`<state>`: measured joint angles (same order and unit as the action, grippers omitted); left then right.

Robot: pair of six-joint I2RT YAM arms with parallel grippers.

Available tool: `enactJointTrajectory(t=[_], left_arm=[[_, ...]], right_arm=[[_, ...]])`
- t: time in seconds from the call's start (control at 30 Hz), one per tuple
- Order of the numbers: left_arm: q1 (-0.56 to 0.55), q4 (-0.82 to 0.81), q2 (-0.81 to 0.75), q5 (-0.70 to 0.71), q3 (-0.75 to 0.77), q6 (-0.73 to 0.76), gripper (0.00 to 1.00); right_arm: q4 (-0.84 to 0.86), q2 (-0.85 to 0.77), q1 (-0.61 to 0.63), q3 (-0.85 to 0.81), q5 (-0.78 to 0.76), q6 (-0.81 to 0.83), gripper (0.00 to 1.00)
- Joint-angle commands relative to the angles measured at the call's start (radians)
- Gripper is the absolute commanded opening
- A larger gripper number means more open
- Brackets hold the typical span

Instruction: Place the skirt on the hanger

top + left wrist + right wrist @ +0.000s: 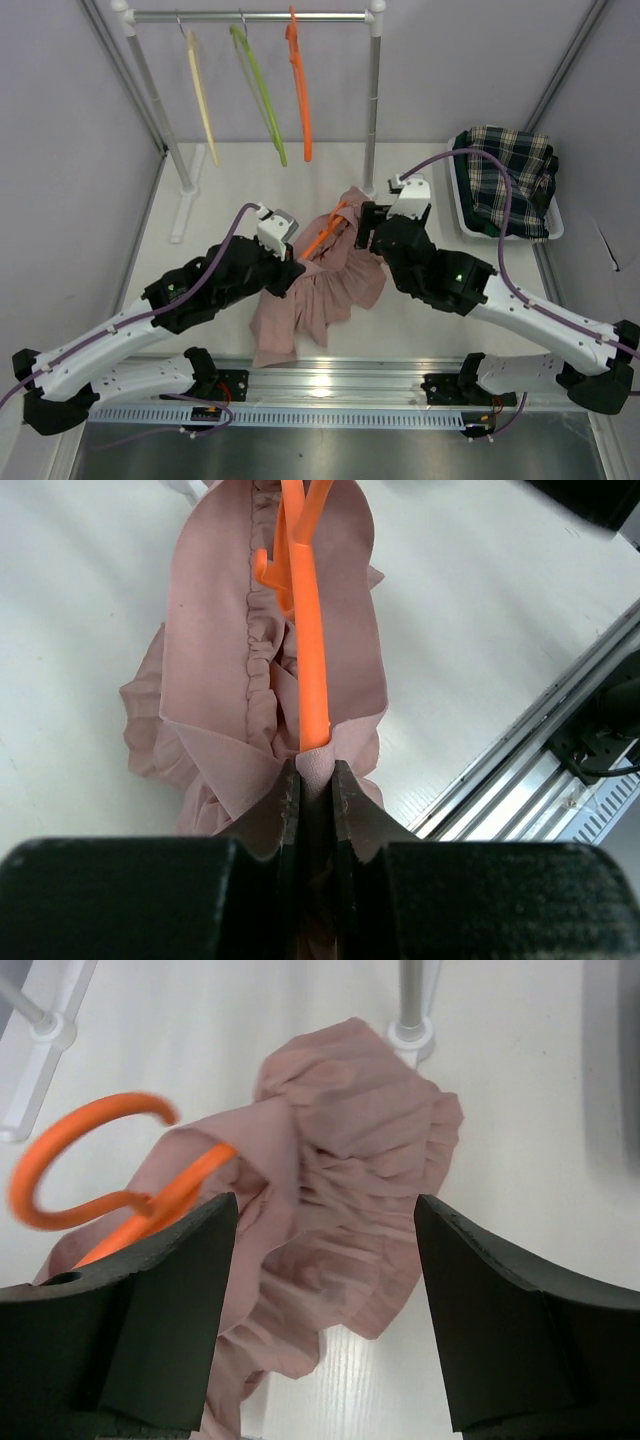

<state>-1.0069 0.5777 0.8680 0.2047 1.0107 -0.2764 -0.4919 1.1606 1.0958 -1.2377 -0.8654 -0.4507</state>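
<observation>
A rack (250,17) lines the counter's (230,190) far edge; a basket (553,228) of plaid cloth (510,175) sits right. The crumpled pink skirt (320,295) is held up centre, an orange hanger (312,660) inside. Left jaws clench the skirt; right jaws gape above it.

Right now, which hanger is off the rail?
The orange hanger held up in the skirt above the table. The yellow hanger, green hanger and second orange hanger hang on the rail.
</observation>
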Motion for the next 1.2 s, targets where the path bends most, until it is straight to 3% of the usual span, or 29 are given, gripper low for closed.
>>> enactJointTrajectory(t=[0.0,0.27,0.6,0.93,1.17], left_arm=[[0.004,-0.012,-0.011,0.08,0.098,-0.036,0.0],[0.037,0.142,-0.004,0.255,0.152,-0.161,0.0],[0.14,0.299,-0.122,0.231,0.077,-0.23,0.0],[0.333,0.355,-0.184,0.17,-0.014,-0.333,0.0],[0.586,0.285,-0.15,0.119,0.022,-0.284,0.0]], right_arm=[[-0.039,-0.062,-0.062,-0.048,0.034,-0.039,0.77],[-0.08,-0.11,-0.217,-0.039,0.177,-0.054,0.77],[-0.057,-0.093,-0.274,-0.023,0.243,-0.042,0.77],[-0.019,-0.067,-0.309,-0.008,0.304,-0.04,0.77],[-0.004,-0.072,-0.329,0.017,0.342,-0.039,0.77]])
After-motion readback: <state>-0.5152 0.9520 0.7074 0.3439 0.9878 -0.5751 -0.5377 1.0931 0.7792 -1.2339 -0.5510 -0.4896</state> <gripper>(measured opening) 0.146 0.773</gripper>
